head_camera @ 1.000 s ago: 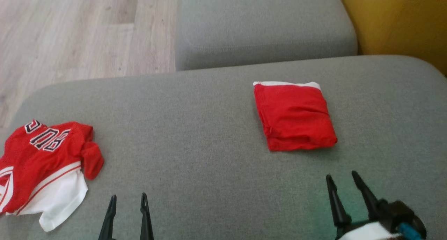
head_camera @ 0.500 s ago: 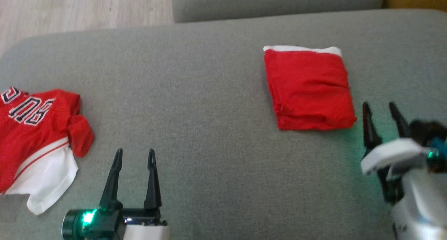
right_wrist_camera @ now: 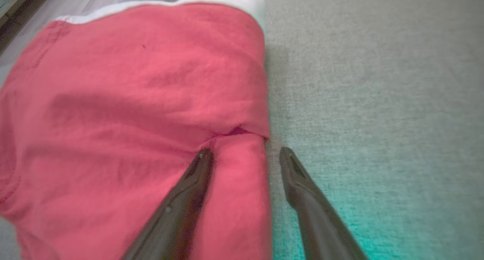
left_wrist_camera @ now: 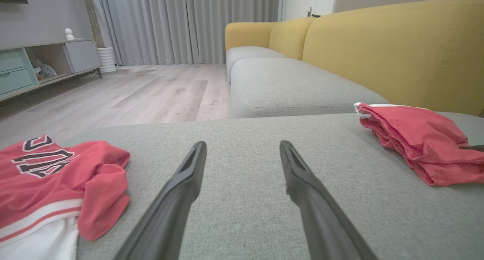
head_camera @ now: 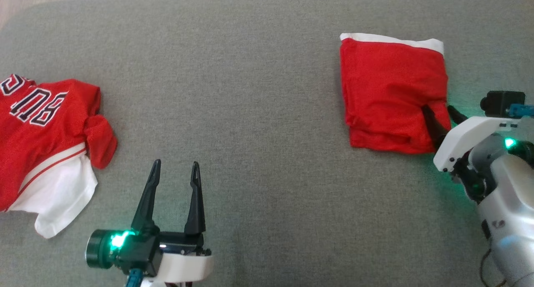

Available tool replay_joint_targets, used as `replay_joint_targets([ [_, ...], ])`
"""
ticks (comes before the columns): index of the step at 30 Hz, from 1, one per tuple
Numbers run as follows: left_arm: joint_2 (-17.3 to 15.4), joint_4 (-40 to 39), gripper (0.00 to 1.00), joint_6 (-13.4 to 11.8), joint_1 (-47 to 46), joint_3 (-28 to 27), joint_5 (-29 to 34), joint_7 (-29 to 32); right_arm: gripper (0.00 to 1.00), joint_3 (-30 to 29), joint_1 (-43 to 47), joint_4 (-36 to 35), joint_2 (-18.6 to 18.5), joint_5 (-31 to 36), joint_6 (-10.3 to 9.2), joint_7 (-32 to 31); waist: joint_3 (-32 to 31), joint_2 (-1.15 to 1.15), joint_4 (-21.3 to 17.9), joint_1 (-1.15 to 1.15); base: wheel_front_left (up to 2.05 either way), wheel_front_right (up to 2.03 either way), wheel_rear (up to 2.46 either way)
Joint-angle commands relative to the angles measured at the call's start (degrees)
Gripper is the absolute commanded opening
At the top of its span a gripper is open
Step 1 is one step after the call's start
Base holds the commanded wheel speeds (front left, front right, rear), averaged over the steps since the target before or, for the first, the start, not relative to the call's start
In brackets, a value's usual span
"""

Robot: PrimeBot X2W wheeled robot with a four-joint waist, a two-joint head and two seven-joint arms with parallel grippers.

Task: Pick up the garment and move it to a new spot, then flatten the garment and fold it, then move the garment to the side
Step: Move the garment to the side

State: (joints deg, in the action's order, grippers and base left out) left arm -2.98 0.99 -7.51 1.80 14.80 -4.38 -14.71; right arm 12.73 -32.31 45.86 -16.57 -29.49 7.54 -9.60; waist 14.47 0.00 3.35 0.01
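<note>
The folded red garment (head_camera: 388,95) lies on the right of the grey cushion (head_camera: 250,91), directly ahead of the right jaws, which are already at its near right corner. The jaws stand apart and straddle the garment's right edge. In the right wrist view one finger (right_wrist_camera: 181,207) rests on top of the cloth and the other finger (right_wrist_camera: 310,203) is over bare cushion just beside it, so a narrow strip of the folded edge sits between them, not yet clamped. The garment is close to square, its slightly longer side running away from the robot, with a white band at the far end. The fingers point along that side, so closing would likely pinch only the edge layers, and the stack might open when lifted. The left jaws are also apart and hold nothing. They hover over bare cushion well apart from the folded piece and nearer a crumpled red and white jersey (head_camera: 41,128) at the cushion's left end. The right arm looks like the one for moving the folded piece aside. The cushion is flat, woven and slightly grippy-looking. Beyond it, the left wrist view shows a second grey seat (left_wrist_camera: 287,86), a yellow sofa back (left_wrist_camera: 397,52), a wooden floor (left_wrist_camera: 143,97), grey curtains (left_wrist_camera: 189,25) and a low cabinet (left_wrist_camera: 45,63)
</note>
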Motion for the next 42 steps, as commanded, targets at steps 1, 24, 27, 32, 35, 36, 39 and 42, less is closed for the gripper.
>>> replay_joint_targets([
  [1,0.1,-1.52,1.0,-0.24,-1.94,-1.42,0.6,-0.29,0.0,2.3,-0.94,-1.31,-1.7,-2.26,-0.05,-1.42,0.55,0.0,0.35,-0.01,0.0,0.0,0.0],
  [24,0.11,-3.63,1.0,2.07,-14.62,2.06,2.51,-0.29,0.0,1.53,-8.39,-5.45,-33.15,-2.3,-0.05,0.92,17.58,0.0,-7.81,-0.01,0.0,0.0,0.0],
  [27,0.11,-3.57,1.0,2.13,-16.14,2.58,2.0,-0.29,0.05,-1.93,-8.53,-4.61,-36.05,0.54,-0.05,2.76,18.82,0.0,-6.85,-0.01,0.0,0.0,0.0],
  [32,0.11,-2.94,1.0,1.66,-17.09,3.44,0.57,-0.29,1.0,-7.74,-8.14,-2.79,-35.93,8.74,-0.05,7.31,17.45,0.0,-4.78,-0.01,0.0,0.0,0.0],
  [35,0.11,-2.61,1.0,0.83,-16.08,3.38,-0.28,-0.29,1.0,-9.88,-6.91,-3.16,-31.53,11.3,-0.05,7.6,14.57,0.0,-3.94,-0.01,0.0,0.0,0.0],
  [36,0.11,-2.47,1.0,0.61,-15.57,3.28,-0.54,-0.29,1.0,-10.25,-6.25,-3.76,-29.61,11.67,-0.05,7.63,13.45,0.0,-3.73,-0.01,0.0,0.0,0.0],
  [39,0.11,-1.82,1.0,0.07,-13.58,2.87,-1.27,-0.29,1.0,-10.46,-3.72,-5.8,-23.03,12.37,-0.05,7.31,9.19,0.0,-3.07,-0.01,0.0,0.0,0.0],
  [42,0.11,-0.69,1.0,-0.6,-11.13,1.99,-2.78,-0.29,1.0,-9.36,-0.29,-7.45,-16.58,12.67,-0.05,8.27,4.51,0.0,-2.39,-0.01,0.0,0.0,0.0],
])
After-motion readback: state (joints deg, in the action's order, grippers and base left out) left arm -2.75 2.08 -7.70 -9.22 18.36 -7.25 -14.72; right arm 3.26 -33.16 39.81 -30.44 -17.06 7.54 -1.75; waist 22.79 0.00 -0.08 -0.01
